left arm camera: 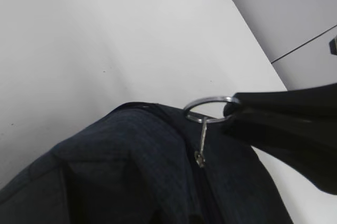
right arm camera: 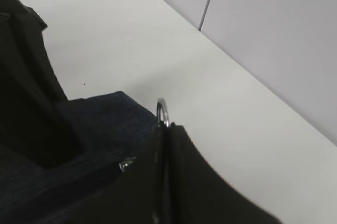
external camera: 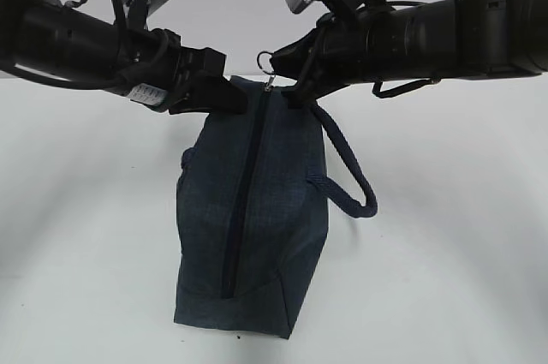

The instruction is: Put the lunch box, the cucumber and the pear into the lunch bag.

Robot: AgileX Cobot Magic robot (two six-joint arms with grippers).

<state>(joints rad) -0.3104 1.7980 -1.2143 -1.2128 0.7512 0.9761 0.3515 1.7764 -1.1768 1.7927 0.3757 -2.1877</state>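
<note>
Lunch bag (external camera: 257, 218) zipped, food packed. Right hand (external camera: 291, 81) clamped on ring pull (external camera: 266, 62); left hand (external camera: 224, 94), at 9 o'clock, pinches bag's top fabric. Food unseen.

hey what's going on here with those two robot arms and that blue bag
Two robot arms are working at the top end of a dark navy lunch bag standing on a white table. The right gripper has its jaws shut on the metal ring pull of the zipper. The left gripper is pressed against the bag's end beside the zipper, apparently holding the fabric. The zipper looks closed along its length. No lunch box, cucumber or pear is in view.
</note>
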